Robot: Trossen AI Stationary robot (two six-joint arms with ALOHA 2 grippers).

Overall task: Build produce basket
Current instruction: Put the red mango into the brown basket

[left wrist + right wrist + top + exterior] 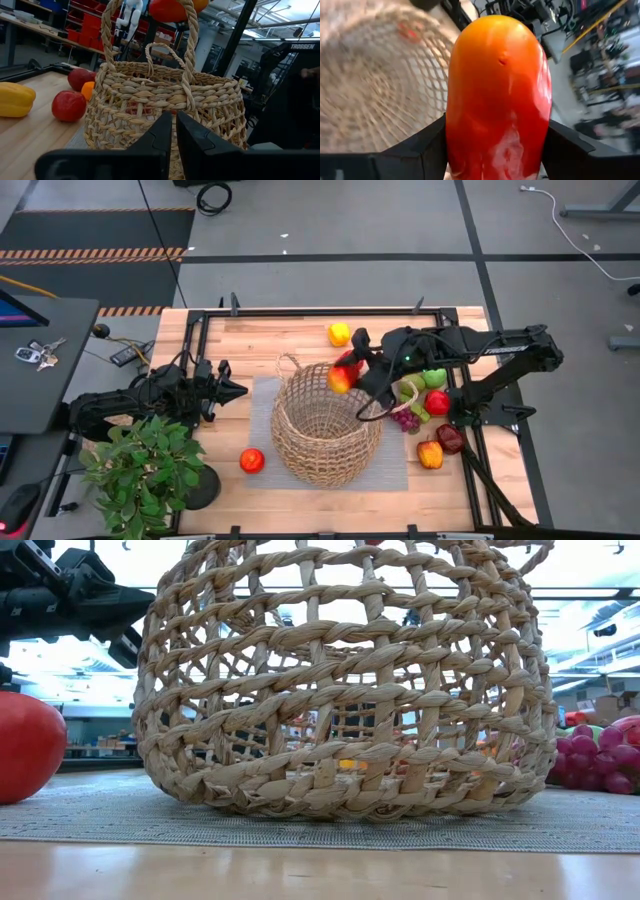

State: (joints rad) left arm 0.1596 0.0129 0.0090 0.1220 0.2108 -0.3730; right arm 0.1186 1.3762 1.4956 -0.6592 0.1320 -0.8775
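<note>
The tan wicker basket [322,425] stands upright on a grey mat [262,395] at mid table; it fills the low view [345,690]. My right gripper [347,368] is shut on an orange-red fruit [340,378] above the basket's far rim. My left gripper [238,390] is shut and empty, level, just left of the basket, pointing at its wall and loop handle [150,55]. A red apple [251,460] lies on the table left of the basket. Other produce lies to the right. My right gripper pinches the orange-red fruit [497,95] between its two fingers [427,147], one on each side of it. The fingers come from the table's right, slanting down. The fruit is lifted clear, above the basket's opening [375,85].
A yellow pepper [339,333] lies at the far side. A green apple [434,378], a red fruit [437,402], purple grapes [406,420], an orange pepper [430,454] and a dark red fruit [450,438] lie right of the basket. A potted plant [145,470] stands near left.
</note>
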